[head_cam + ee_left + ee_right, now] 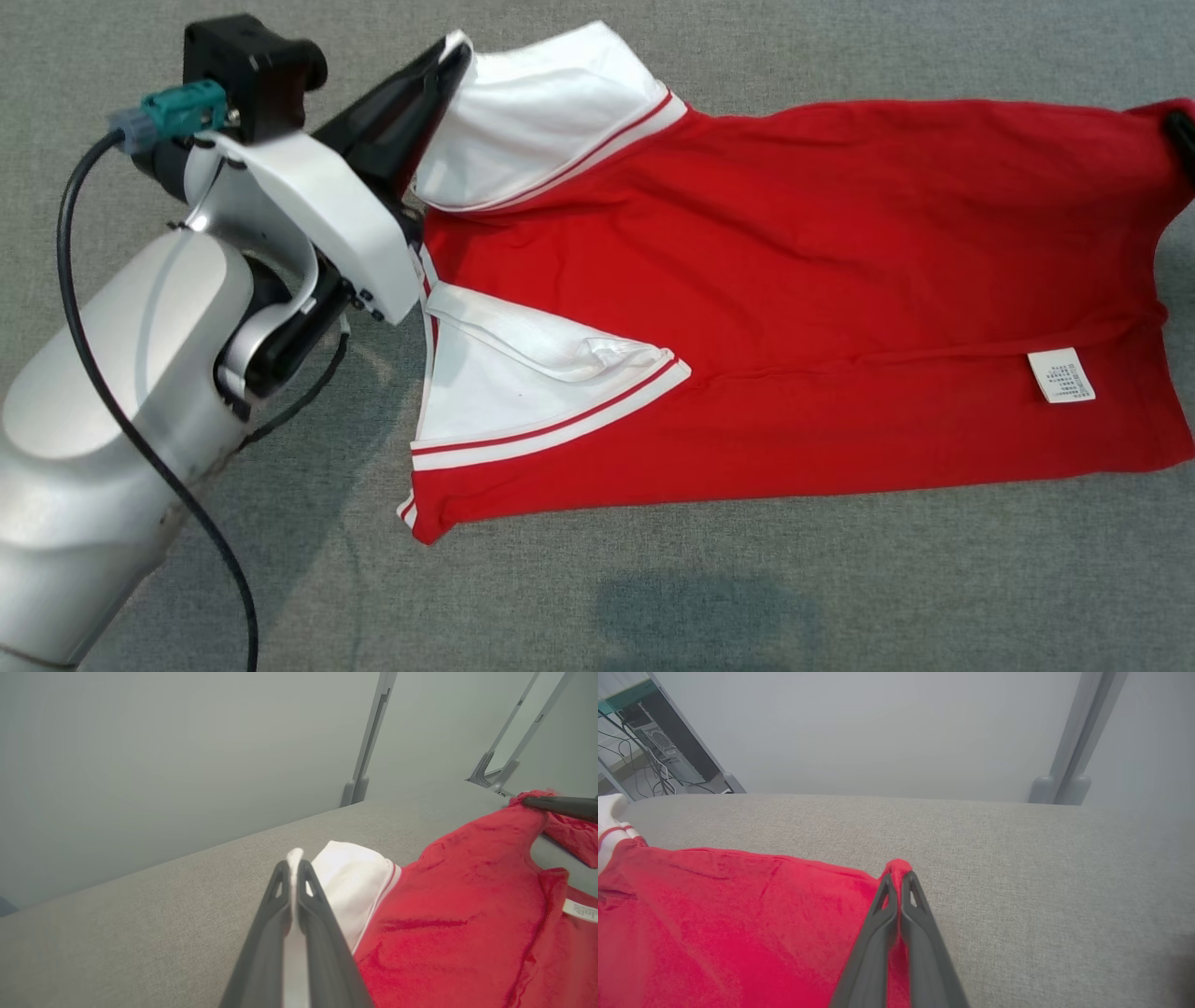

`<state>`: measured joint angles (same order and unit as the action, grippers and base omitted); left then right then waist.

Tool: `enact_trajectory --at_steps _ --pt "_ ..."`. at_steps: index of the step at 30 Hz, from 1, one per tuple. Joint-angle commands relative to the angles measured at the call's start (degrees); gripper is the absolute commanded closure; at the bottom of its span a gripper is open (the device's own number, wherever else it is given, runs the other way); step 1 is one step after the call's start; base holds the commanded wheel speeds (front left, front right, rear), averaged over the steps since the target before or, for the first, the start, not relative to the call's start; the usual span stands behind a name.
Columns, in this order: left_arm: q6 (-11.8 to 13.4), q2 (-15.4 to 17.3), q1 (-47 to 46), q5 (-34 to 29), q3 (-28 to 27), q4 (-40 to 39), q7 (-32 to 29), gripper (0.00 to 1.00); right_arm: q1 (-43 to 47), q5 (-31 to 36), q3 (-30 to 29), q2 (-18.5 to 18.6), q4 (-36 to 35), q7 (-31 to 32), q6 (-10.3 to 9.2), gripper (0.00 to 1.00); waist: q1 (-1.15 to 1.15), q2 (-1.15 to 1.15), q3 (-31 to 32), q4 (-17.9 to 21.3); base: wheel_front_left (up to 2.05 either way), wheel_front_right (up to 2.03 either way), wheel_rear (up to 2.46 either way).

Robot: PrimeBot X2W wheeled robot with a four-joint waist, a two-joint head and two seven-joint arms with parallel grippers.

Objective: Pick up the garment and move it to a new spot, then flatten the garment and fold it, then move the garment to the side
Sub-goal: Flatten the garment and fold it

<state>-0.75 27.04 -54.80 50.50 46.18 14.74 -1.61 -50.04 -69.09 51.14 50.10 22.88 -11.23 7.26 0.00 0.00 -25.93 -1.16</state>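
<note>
Grey tabletop (653,579) under us; garment (840,233) lies lengthwise between our left gripper (293,865), clamped on its white sleeve (355,882), and right gripper (899,877), clamped on a red corner

Garment (794,233) red; sleeves (541,121) white, red stripe near edge; label (1061,375) white; surface (840,579) grey weave

The left tool (293,867) pinches the white sleeve (355,886) of the red garment (458,914).
</note>
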Motion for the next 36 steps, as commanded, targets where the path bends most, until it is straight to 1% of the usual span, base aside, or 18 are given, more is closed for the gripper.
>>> enact_trajectory --at_steps 1,7,8,9,16,17,24,28,32,36 --pt "1.4 3.5 0.8 0.8 -2.4 -3.9 -0.5 1.00 3.8 -1.5 0.1 2.8 -1.1 -0.8 0.23 1.00 0.00 0.00 0.4 -0.3 0.00 0.00 0.00" --pt "6.5 8.1 8.5 2.8 -2.8 -15.3 -2.8 1.00 7.6 -4.1 0.2 5.2 -2.2 -1.3 0.23 1.00 0.00 0.00 1.3 -0.7 0.00 0.00 0.00" --pt "6.5 8.1 8.5 2.8 -2.8 -15.3 -2.8 1.00 7.6 -4.1 0.2 5.2 -2.2 -1.3 0.23 1.00 0.00 0.00 1.3 -0.7 0.00 0.00 0.00" --pt "7.9 9.4 10.9 3.2 -2.8 -18.3 -3.2 1.00 8.6 -4.7 0.2 5.8 -2.1 -1.4 0.23 1.00 0.00 0.00 1.6 -0.9 0.00 0.00 0.00" --pt "12.4 11.5 18.6 5.2 -2.6 -26.2 -3.3 1.00 12.5 -6.7 0.4 6.6 -2.3 -1.9 0.23 1.00 0.00 0.00 2.6 -1.4 0.00 0.00 0.00" --pt "12.4 11.5 18.6 5.2 -2.6 -26.2 -3.3 1.00 12.5 -6.7 0.4 6.6 -2.3 -1.9 0.23 1.00 0.00 0.00 2.6 -1.4 0.00 0.00 0.00" --pt "15.5 13.2 25.2 6.7 -2.4 -31.0 -2.4 1.00 16.5 -6.9 0.3 7.6 -2.8 -2.7 0.23 1.00 0.00 0.00 3.6 -1.9 0.00 0.00 0.00" --pt "16.8 13.2 28.5 7.9 -1.9 -32.4 -1.9 1.00 18.9 -6.5 0.1 7.9 -2.7 -3.1 0.23 1.00 0.00 0.00 4.3 -2.1 0.00 0.00 0.00" --pt "17.1 12.6 30.8 8.7 -1.1 -32.1 -1.5 1.00 20.8 -5.9 -0.4 7.8 -2.5 -3.3 0.23 1.00 0.00 0.00 4.7 -2.2 0.00 0.00 0.00" --pt "16.4 11.6 31.7 9.6 -0.1 -30.1 -1.7 1.00 22.4 -5.4 -0.6 7.2 -2.7 -3.4 0.23 1.00 0.00 0.00 4.7 -2.2 0.00 0.00 0.00"
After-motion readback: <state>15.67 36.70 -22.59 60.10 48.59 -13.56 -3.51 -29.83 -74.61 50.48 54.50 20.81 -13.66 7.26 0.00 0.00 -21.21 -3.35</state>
